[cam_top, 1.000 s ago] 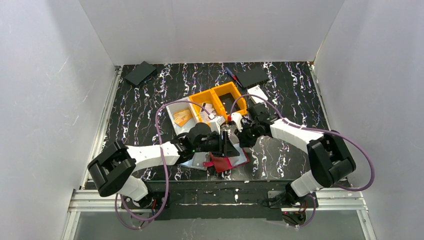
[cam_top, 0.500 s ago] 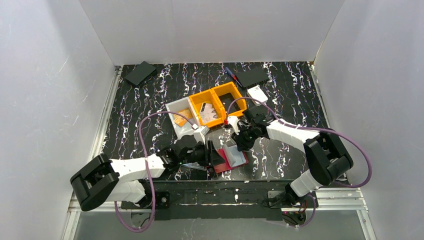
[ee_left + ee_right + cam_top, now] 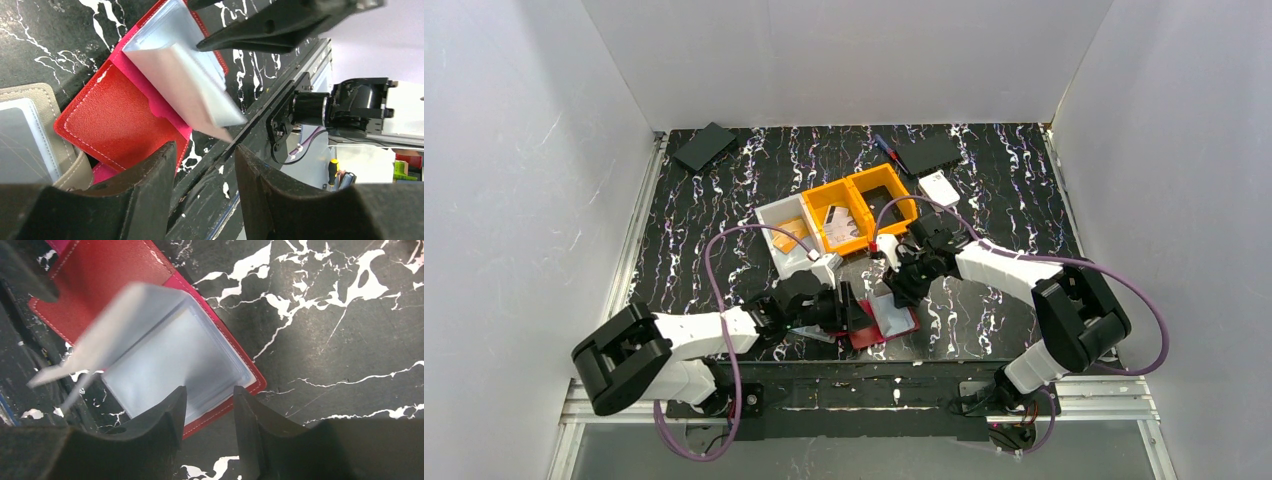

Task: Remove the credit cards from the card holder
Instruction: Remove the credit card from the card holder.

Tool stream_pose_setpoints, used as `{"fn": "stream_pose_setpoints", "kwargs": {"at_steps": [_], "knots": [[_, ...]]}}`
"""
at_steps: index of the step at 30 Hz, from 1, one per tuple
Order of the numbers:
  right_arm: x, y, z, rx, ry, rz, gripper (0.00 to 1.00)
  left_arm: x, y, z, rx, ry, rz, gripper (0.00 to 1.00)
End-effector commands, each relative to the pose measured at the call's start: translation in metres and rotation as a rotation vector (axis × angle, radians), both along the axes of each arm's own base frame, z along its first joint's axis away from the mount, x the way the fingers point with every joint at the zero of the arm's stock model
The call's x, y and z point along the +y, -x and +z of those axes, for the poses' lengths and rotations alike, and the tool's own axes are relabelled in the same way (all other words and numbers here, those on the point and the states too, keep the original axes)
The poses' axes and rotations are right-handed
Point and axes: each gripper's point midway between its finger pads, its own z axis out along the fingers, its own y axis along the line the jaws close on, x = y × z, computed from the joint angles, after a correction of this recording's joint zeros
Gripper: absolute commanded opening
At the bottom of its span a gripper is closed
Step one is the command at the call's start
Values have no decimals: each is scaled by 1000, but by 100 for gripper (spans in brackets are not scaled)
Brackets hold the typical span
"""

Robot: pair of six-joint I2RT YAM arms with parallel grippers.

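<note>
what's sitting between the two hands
The open holder, silvery sleeves fanned up. The left wrist view shows it lying between the left hand and the right hand.

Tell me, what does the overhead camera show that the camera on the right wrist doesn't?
Only overhead: the left arm, the right arm, the orange bins and the white bin beyond them. Only the right wrist: the card holder's pale stitching. Both: the red holder lying open on the marbled table, under the open right claw.
</note>
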Motion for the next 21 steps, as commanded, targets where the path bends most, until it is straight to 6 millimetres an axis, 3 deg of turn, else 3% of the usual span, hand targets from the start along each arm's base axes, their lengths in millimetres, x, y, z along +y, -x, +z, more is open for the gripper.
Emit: {"fn": "stream_pose_setpoints", "kwargs": {"at_steps": [1,13,21], "knots": [[11,7,16,-16,-72,41,49,-9,-9,2,3,-2,25,46],[28,26,15,75,-120,75,48,-6,-14,-7,36,-31,77,50],[41,42,25,183,-205,76,49,-6,-10,-8,48,-28,62,60]]}}
